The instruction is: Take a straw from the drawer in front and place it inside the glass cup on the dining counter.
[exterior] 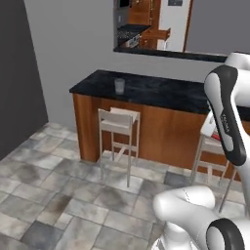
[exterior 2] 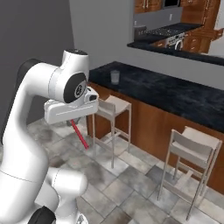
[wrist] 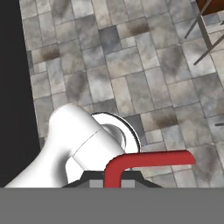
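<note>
My gripper [exterior 2: 74, 121] is shut on the red straw [exterior 2: 80, 135], which slants down from the hand toward the tiled floor. In the hand view the straw [wrist: 148, 159] rises between the fingertips [wrist: 95, 183] and its bent tip turns off to the right. The glass cup [exterior: 119, 86] stands near the left end of the black dining counter [exterior: 166, 93], well beyond the hand. From the right base camera the cup [exterior 2: 114, 77] and counter [exterior 2: 175, 94] lie past the hand, up and to the right. The drawer is open in the kitchen beyond the wall opening.
Two pale stools stand against the counter's wooden base: one [exterior 2: 112, 107] under the cup, another [exterior 2: 192, 146] further right. A grey wall closes the left side. Grey stone tiles [exterior: 58, 195] cover the open floor in front.
</note>
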